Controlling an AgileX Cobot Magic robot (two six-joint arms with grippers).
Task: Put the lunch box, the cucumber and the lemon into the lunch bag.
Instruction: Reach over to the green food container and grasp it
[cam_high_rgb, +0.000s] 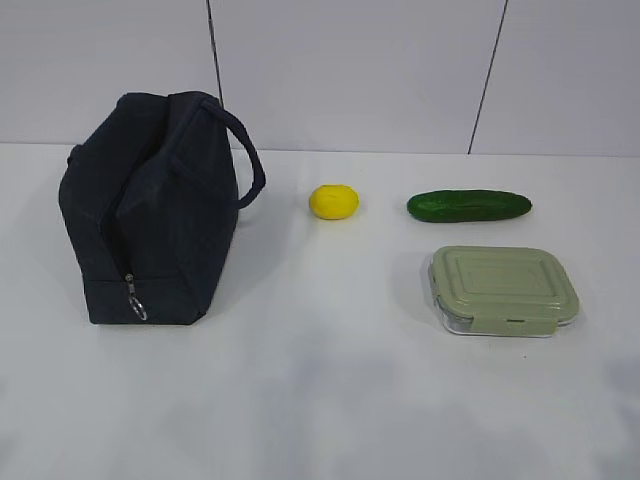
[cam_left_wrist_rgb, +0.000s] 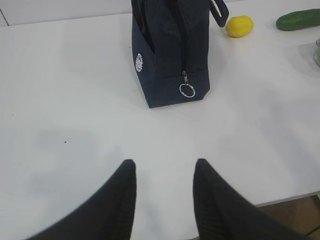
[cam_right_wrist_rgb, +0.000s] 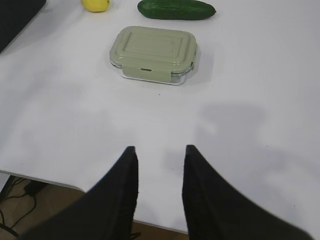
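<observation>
White table (cam_high_rgb: 320, 400) carries the lunch bag (cam_high_rgb: 150, 215) at nine o'clock (zipper closed), lemon (cam_high_rgb: 334, 201) at centre, cucumber (cam_high_rgb: 468, 205) at two, lunch box (cam_high_rgb: 505, 290) at three. Left gripper (cam_left_wrist_rgb: 165, 167) and right gripper (cam_right_wrist_rgb: 160, 152) hover parted, empty.

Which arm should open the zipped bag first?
Probably the left. Its end effector faces the dark navy fabric lunch bag and its metal ring zipper pull. The right end effector faces the sage-green-lidded lunch box instead.
</observation>
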